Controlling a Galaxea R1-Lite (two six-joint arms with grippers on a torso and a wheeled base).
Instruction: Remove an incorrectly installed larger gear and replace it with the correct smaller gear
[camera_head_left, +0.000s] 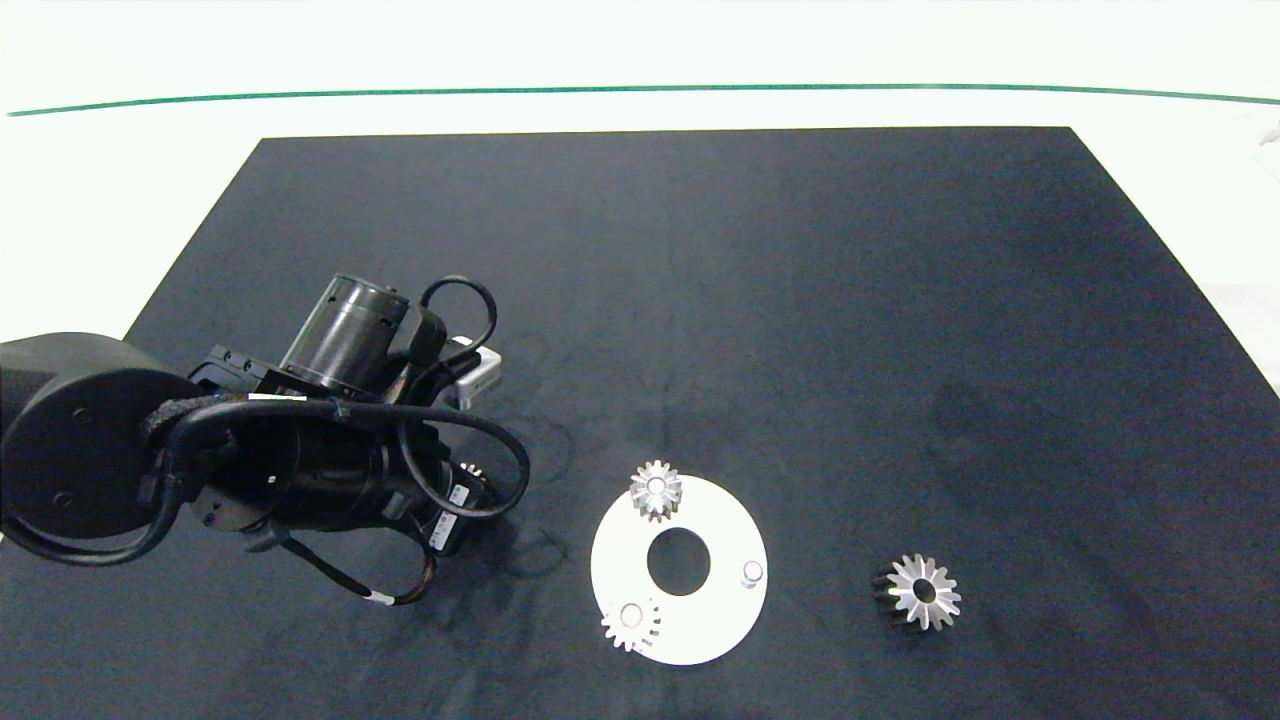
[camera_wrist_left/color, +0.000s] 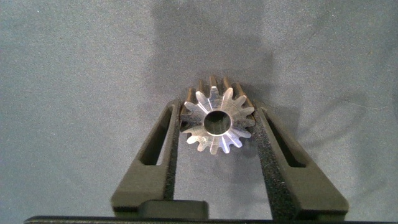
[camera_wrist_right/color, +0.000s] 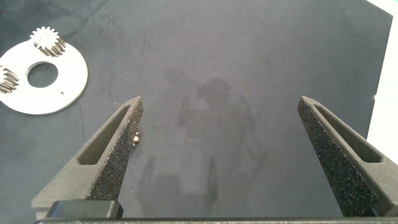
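On the dark mat (camera_head_left: 700, 300), a white disc (camera_head_left: 720, 620) carries two small gears (camera_head_left: 656, 489); the larger gear (camera_head_left: 922, 592) lies apart; the left pincer (camera_wrist_left/color: 217, 127) clamps the smaller gear (camera_wrist_left/color: 217, 119), the right pincer (camera_wrist_right/color: 221, 124) gapes.

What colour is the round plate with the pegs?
White; the round plate lies on the dark mat, clearest in the head view.

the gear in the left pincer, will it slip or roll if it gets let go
The smaller gear looks like solid polished metal, so probably rigid and heavy for its size. The left pincer bears on its toothed rim, where smooth pointed teeth may let it twist or slip. Released, it would likely settle flat on the dark mat rather than roll.
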